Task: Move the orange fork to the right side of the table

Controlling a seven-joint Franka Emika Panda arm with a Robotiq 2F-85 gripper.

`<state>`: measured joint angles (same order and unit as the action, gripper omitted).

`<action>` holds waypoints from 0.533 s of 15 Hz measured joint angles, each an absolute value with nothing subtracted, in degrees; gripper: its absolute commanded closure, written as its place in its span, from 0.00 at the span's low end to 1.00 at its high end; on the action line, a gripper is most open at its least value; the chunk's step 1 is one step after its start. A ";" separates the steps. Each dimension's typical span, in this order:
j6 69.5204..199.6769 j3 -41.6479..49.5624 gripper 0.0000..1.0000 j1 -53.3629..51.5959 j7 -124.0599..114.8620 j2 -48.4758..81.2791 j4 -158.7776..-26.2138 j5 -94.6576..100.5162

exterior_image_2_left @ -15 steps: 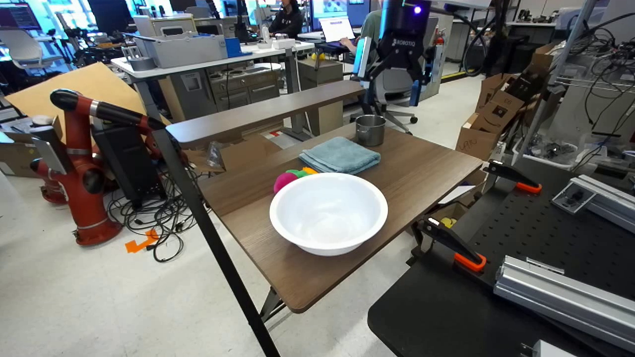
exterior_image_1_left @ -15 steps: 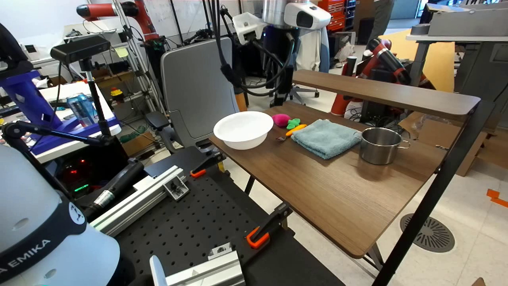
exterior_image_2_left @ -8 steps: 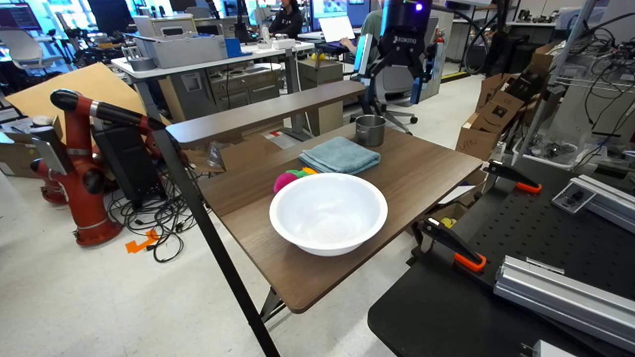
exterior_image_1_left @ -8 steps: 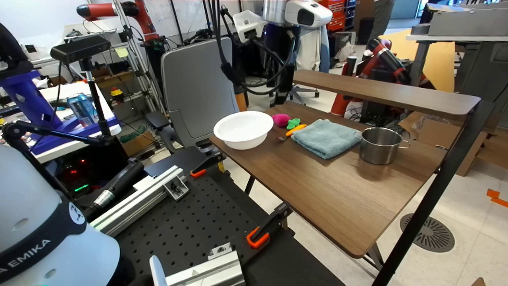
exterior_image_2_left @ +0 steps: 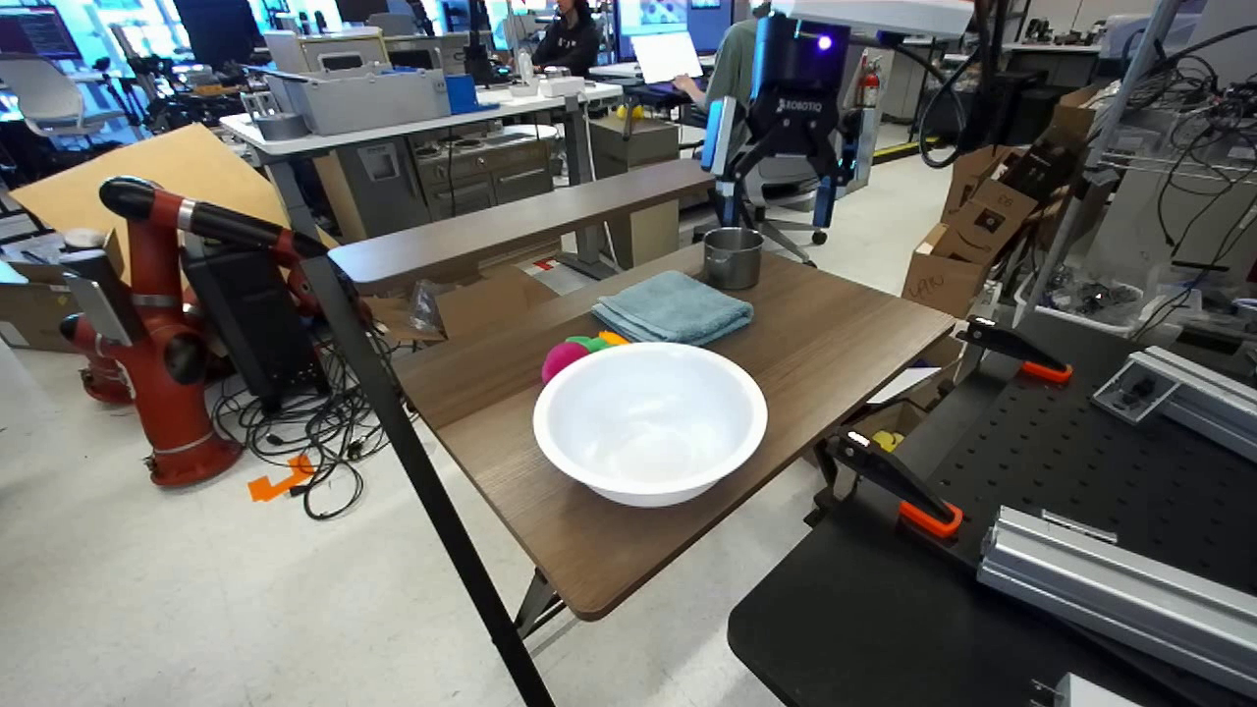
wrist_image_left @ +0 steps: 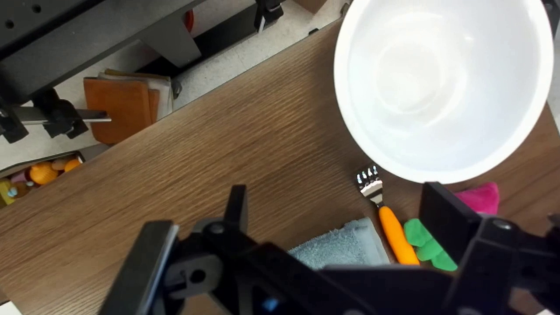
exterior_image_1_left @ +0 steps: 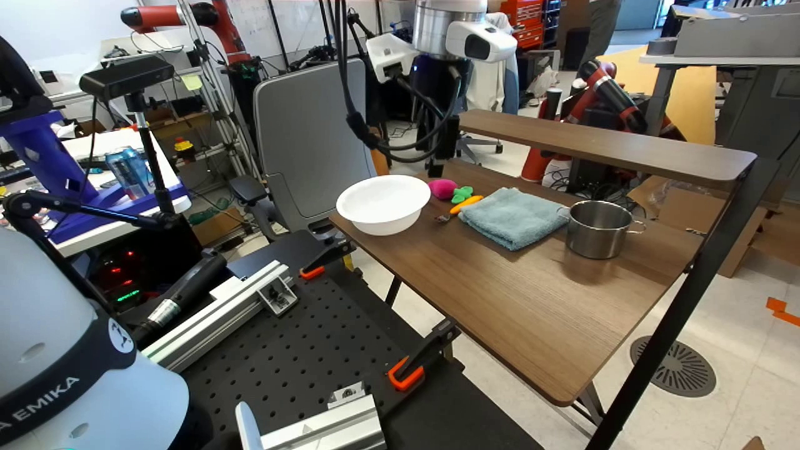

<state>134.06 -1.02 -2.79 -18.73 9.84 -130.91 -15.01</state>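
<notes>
Brown wood-grain table (exterior_image_1_left: 500,287) over pale floor (exterior_image_2_left: 295,589), 1 orange fork (wrist_image_left: 396,234) on top.

Table (exterior_image_1_left: 519,306) with bowl (exterior_image_1_left: 382,212), orange fork (wrist_image_left: 391,225), toy (exterior_image_1_left: 446,189), towel (exterior_image_1_left: 514,219), pot (exterior_image_1_left: 595,236)

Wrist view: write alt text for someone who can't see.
Orange fork on the brown table, metal tines beside a white bowl, handle between a teal towel and a pink-and-green toy. Open gripper in the foreground.

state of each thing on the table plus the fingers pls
Fork: lying down, not gripped
Bowl: upright, open side up
Towel: folded, lying flat
Pot: upright, no lid on
Toy: lying down, not gripped
Fingers: open, set well apart
</notes>
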 measured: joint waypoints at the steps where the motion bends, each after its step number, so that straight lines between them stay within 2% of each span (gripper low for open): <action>1: 134.50 -1.09 0.00 -3.02 -18.82 10.86 -130.84 -15.01; 8: 140.89 -1.28 0.00 -4.79 -21.69 17.93 -129.37 -14.60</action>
<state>140.89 -1.28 -4.79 -21.69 17.93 -129.37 -14.60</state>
